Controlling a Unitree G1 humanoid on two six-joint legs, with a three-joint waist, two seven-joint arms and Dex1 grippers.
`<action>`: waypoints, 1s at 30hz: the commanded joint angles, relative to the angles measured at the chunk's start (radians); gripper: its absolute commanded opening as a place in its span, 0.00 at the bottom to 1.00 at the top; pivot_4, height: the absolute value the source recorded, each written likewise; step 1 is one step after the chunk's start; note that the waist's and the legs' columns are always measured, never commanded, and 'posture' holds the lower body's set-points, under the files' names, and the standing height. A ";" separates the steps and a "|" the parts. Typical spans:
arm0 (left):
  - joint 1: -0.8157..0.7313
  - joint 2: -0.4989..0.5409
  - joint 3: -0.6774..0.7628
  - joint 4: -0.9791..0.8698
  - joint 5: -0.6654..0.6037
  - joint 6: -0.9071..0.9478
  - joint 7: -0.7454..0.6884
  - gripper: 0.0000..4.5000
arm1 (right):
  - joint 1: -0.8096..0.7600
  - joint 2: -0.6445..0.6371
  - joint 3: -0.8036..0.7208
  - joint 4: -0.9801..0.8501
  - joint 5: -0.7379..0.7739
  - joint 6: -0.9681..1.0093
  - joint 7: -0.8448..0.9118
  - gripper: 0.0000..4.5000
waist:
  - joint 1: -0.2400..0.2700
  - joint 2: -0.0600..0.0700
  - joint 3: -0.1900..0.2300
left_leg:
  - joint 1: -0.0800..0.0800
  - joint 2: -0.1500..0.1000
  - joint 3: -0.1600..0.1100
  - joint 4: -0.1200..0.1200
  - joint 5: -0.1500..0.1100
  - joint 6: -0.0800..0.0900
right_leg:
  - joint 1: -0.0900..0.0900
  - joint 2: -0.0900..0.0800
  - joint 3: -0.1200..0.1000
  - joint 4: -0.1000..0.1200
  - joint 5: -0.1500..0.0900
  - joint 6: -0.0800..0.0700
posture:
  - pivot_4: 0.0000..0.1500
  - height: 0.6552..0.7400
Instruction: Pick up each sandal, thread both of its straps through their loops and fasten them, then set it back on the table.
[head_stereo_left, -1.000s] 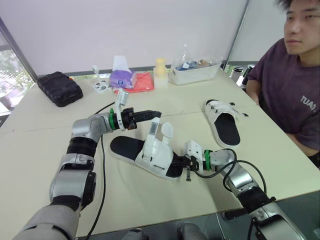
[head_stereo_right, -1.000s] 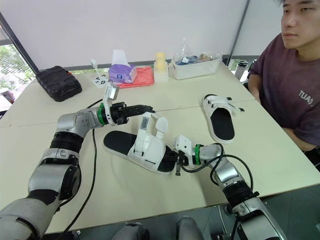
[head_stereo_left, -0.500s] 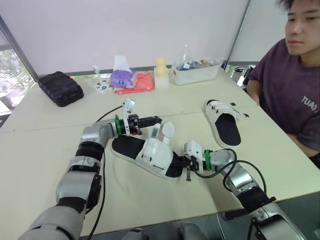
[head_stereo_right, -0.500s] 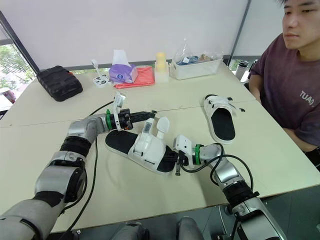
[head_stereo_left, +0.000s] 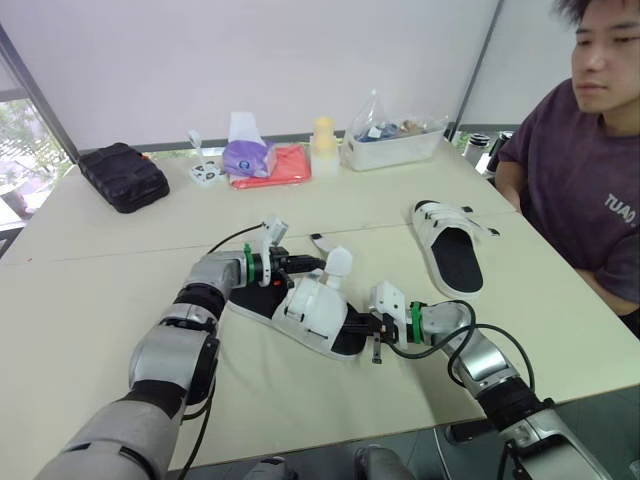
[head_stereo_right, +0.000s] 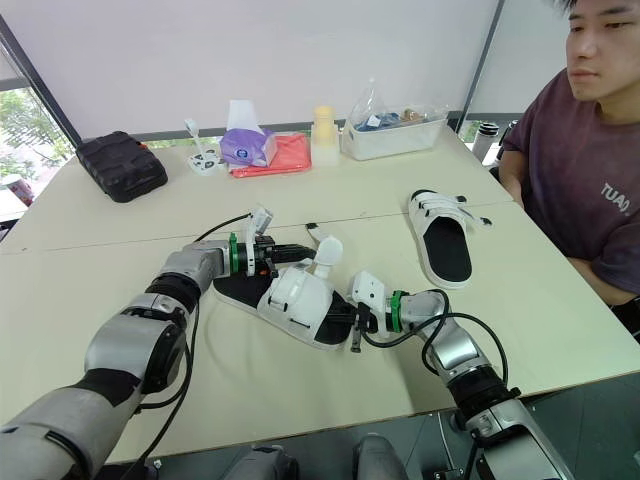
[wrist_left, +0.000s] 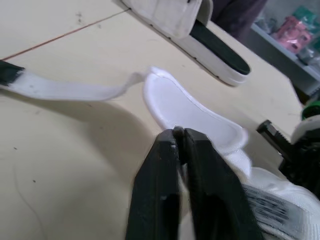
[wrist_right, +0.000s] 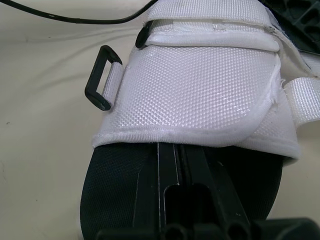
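White sandal (head_stereo_left: 312, 312) on surface (head_stereo_left: 300, 400): left end effector (head_stereo_left: 320, 266) pinches its raised strap (wrist_left: 195, 112); right end effector (head_stereo_left: 372, 326) clamps the sole's toe end.

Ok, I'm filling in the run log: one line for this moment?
left gripper: shut on flap of near sandal | right gripper: shut on its sole | far sandal: flat on table

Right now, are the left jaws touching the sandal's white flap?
Touching. The left wrist view shows the left gripper, jaws shut, pinching the edge of the white flap.
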 joint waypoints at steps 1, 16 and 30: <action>-0.023 -0.001 0.027 0.008 0.002 0.000 -0.003 0.42 | 0.046 -0.015 0.041 0.041 -0.081 0.046 -0.018 0.00 | 0.000 0.000 0.000 | 0.000 0.000 0.000 0.000 0.000 0.000 | 0.000 0.000 0.000 0.000 0.000 0.000 | 1.00 1.00; 0.198 0.211 0.111 -0.474 -0.166 0.402 -0.151 0.63 | 0.181 -0.108 -0.089 -0.377 -0.101 0.162 -0.214 0.00 | 0.001 0.001 0.001 | -0.018 -0.003 0.000 0.003 0.001 -0.002 | -0.019 -0.003 0.000 0.003 0.003 -0.004 | 1.00 1.00; 0.601 0.283 -0.043 -1.206 -0.344 0.678 -0.112 0.63 | 0.300 -0.142 -0.115 -0.733 0.010 0.489 -0.238 0.00 | 0.009 0.002 0.005 | -0.019 -0.003 0.000 0.002 -0.001 0.001 | -0.018 -0.005 0.000 0.002 0.002 -0.004 | 1.00 1.00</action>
